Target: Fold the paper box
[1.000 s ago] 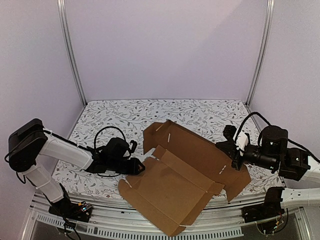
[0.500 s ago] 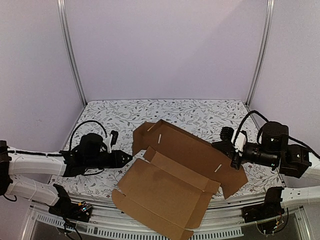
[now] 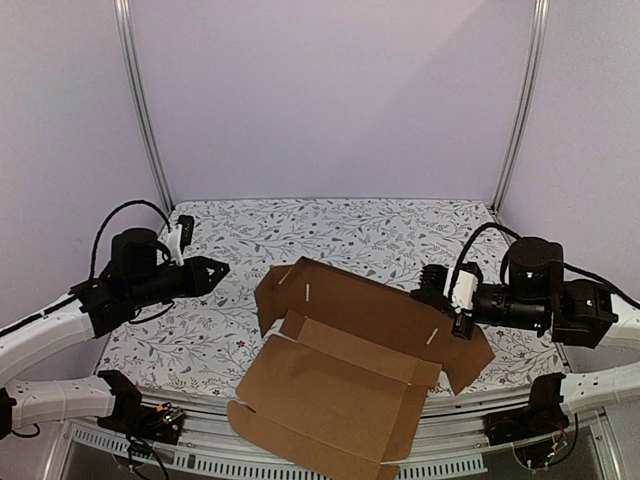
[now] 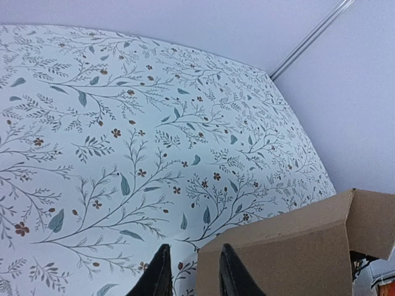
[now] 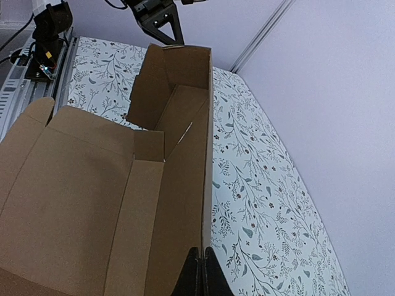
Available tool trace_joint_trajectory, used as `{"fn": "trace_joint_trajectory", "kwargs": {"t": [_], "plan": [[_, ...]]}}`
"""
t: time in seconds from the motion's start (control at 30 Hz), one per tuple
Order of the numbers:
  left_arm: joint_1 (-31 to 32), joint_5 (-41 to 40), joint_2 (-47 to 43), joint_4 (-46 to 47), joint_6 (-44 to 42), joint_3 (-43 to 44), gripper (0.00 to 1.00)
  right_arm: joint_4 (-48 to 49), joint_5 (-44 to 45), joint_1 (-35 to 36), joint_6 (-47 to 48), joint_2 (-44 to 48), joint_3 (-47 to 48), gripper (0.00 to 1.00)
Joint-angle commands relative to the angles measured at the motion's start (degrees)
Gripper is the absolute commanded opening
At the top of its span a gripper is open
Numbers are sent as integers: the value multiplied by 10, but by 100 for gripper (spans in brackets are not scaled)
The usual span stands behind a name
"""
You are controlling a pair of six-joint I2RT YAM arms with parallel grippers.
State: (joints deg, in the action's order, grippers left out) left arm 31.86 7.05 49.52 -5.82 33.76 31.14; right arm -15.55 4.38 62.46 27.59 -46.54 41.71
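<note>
No text, label, brand, number or sign can be read anywhere. The paper box (image 3: 340,370) shows only plain brown cardboard, and the counter (image 3: 300,225) beneath it carries nothing but a printed pattern of leaves and small flowers.

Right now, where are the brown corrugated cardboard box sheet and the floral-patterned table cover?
brown corrugated cardboard box sheet (image 3: 330,385): top view, its large near panel.
floral-patterned table cover (image 3: 330,230): top view, bare far stretch.

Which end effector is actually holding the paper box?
The right end effector, shut on the paper box wall; the left end effector hangs open, clear.
</note>
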Motion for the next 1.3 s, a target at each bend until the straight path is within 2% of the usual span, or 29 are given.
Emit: {"fn": "trace_joint_trajectory", "kwargs": {"t": [0.0,0.27,0.57,0.87,1.27], "plan": [[-29,36,41,1,-30,24,24,-4,-7,13,16,-3,28,0],[-36,189,162,122,19,52,13,-17,-12,22,11,-5,52,0],[-30,283,185,153,51,53,10,-11,3,27,15,-17,70,0],[2,293,171,144,62,27,10,7,29,28,18,-34,76,0],[30,276,147,177,94,-30,10,10,61,51,31,-66,69,0]]}}
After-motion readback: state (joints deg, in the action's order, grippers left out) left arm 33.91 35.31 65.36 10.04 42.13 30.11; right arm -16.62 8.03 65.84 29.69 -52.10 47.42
